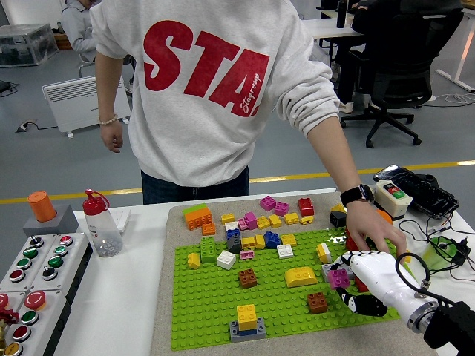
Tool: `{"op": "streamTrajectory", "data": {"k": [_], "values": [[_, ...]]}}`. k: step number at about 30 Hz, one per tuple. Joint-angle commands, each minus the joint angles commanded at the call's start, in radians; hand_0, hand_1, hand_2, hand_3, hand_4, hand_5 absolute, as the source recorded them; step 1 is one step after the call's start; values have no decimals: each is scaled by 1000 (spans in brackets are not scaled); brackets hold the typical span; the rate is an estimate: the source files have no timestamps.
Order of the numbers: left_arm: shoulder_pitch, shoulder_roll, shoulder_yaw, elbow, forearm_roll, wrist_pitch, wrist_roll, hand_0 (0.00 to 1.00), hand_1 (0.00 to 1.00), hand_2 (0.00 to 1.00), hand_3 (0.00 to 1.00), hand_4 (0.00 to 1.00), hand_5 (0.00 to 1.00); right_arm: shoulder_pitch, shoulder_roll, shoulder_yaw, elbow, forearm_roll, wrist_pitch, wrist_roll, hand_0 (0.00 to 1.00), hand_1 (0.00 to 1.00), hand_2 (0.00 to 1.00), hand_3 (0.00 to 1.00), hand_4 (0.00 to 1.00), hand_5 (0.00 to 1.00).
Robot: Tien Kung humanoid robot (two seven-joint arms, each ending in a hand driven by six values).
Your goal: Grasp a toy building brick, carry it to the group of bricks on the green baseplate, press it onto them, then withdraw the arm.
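Right hand was clamped on a magenta brick, held just above the green baseplate at its right side. Person's sweatshirt read "STA" in red, with smaller script beside it too small to read. Person's hand reached down beside the robot's.

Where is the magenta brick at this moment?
In the head view, the magenta brick sits at the right side of the green baseplate, at the fingertips of the right hand, just right of the yellow curved brick.
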Motion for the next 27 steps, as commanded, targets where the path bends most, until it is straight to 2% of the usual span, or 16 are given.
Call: {"op": "streamTrajectory", "data": {"k": [5, 9, 10, 21, 27], "values": [[0, 0, -1, 0, 1, 0, 0, 657, 686, 676, 580, 291, 998, 16, 9, -9, 85, 57, 12, -37, 700, 746, 770, 569, 498, 136], [0, 1, 0, 0, 0, 0, 1, 657, 686, 676, 580, 291, 998, 45, 34, -35, 158, 75, 26, -71, 700, 746, 770, 569, 498, 136], [0, 1, 0, 0, -1, 0, 1, 657, 687, 675, 580, 291, 998, 51, 39, -40, 168, 76, 28, -75, 732, 754, 775, 570, 487, 131], [-1, 2, 0, 0, -1, -2, 2, 657, 685, 675, 579, 291, 998, 167, 145, -170, 168, 89, 62, -136, 745, 757, 781, 571, 479, 132], [1, 3, 0, 0, 0, -2, 3, 657, 686, 675, 579, 294, 998, 210, 186, -220, 168, 102, 91, -183, 745, 757, 792, 572, 473, 138]]}}
